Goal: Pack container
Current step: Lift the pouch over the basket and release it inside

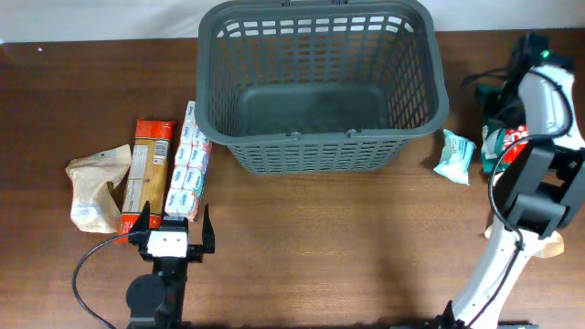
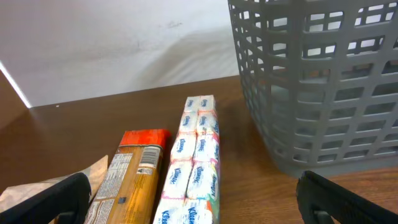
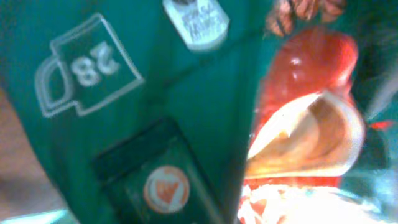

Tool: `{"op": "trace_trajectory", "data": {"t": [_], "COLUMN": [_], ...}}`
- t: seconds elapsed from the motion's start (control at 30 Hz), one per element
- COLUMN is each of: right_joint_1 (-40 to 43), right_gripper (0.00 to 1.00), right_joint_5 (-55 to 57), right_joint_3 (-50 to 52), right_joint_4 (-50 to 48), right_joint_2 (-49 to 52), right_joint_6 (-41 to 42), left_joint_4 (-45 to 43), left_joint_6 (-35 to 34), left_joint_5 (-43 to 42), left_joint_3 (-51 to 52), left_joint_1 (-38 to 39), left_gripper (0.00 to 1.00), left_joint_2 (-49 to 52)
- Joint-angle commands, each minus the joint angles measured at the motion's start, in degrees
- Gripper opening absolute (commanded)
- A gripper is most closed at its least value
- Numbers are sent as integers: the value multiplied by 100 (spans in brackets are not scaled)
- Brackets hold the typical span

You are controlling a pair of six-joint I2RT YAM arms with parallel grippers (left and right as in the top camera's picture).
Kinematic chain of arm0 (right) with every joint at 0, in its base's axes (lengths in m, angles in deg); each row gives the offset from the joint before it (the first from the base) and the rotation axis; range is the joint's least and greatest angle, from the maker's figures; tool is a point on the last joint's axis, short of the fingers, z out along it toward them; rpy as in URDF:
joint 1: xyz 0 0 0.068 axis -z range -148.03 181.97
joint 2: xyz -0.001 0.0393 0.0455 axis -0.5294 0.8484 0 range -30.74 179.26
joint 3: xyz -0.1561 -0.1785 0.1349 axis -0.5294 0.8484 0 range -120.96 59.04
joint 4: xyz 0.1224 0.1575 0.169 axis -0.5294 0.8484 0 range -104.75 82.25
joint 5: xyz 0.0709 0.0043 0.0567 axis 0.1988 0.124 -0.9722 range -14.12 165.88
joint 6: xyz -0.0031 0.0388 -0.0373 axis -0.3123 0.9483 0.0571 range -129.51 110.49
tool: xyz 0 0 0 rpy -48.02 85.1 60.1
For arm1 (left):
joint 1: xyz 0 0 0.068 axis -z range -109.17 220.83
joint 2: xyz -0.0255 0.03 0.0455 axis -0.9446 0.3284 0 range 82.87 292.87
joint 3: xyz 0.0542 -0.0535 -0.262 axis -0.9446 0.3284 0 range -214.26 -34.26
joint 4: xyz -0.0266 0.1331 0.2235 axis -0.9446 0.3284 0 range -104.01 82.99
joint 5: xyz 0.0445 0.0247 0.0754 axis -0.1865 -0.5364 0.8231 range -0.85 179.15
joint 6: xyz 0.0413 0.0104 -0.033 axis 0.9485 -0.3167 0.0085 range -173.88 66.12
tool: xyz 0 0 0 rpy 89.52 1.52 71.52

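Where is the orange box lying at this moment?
In the overhead view, the orange box lies left of the basket, between the brown paper bag and the tissue packs.

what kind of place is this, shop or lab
Most likely a robot lab bench staged for grocery packing, not a shop: two arms at a wooden table, a plain white wall behind, and one shopping basket with tissue packs laid beside it.

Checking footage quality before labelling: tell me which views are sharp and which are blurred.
Overhead: sharp, evenly lit around the large dark grey slotted plastic basket. Left wrist: sharp on the white-and-blue tissue packs. Right wrist: blurred, very close to a green printed packet, bright glare at bottom right.
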Motion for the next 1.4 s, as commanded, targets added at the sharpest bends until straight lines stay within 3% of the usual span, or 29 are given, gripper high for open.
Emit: {"op": "trace_trajectory", "data": {"t": [0.0,0.17,0.3,0.6,0.77,0.93,1.37], "right_joint_1": [42,-39,-334,-2551,-3534,-4214,-4419], "right_gripper": [3,4,4,3,4,4,3], "right_joint_5": [-103,-90,-363,-323,-306,-232,-479], "right_joint_3": [-1797,-4157,-5490,-5768,-5184,-3899,-1327], "right_joint_4": [570,1464,1829,1609,1626,1351,601], "right_joint_2": [-448,-741,-1071,-1965,-1751,-1290,-1051], "right_joint_6": [140,122,122,-273,-286,-422,-413], "left_joint_4": [-13,-13,-13,-13,-13,-13,-13], "left_joint_6": [72,72,72,72,72,72,72], "left_joint_5": [59,59,59,59,59,61,59], "left_joint_3": [33,33,33,33,33,33,33], "left_joint_1": [-35,-35,-35,-35,-35,-35,-35], "left_gripper": [99,99,99,99,99,99,99], "left_joint_2": [-42,-42,-42,-42,-42,-42,-42]}}
